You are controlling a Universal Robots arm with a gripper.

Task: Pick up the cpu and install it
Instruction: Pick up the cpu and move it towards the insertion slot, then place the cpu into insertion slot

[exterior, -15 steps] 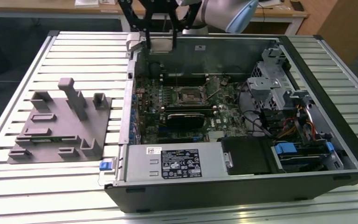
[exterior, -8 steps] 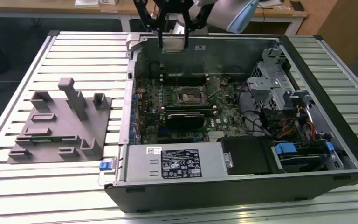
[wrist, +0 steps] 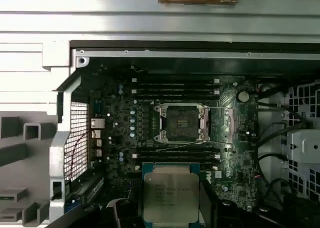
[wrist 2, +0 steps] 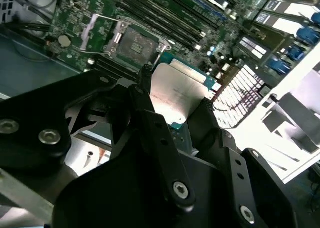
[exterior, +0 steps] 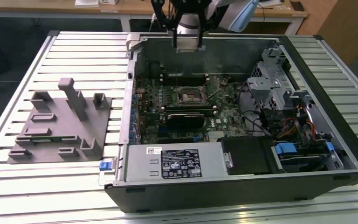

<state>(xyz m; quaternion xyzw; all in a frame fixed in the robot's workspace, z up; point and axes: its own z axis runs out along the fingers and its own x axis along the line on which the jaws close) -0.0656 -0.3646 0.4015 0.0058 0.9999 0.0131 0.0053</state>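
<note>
The cpu (wrist: 171,190), a flat square chip with a pale metal top on a green edge, is clamped between my gripper's (wrist: 171,209) black fingers (wrist 2: 150,112) in both wrist views. My gripper (exterior: 188,43) hangs high above the open computer case (exterior: 328,116) in the exterior view. The cpu (wrist 2: 177,95) is well above the motherboard (exterior: 229,114). The socket (wrist: 181,123) lies open on the board below, its frame and lever raised, with memory slots on both sides. In the exterior view my gripper is nearer the camera than the socket.
A grey plastic fixture block (exterior: 58,126) sits on the slotted table (exterior: 36,186) at the exterior view's left of the case. Inside the case are a power supply (exterior: 173,161), a metal drive cage (exterior: 285,91), cables and blue clips.
</note>
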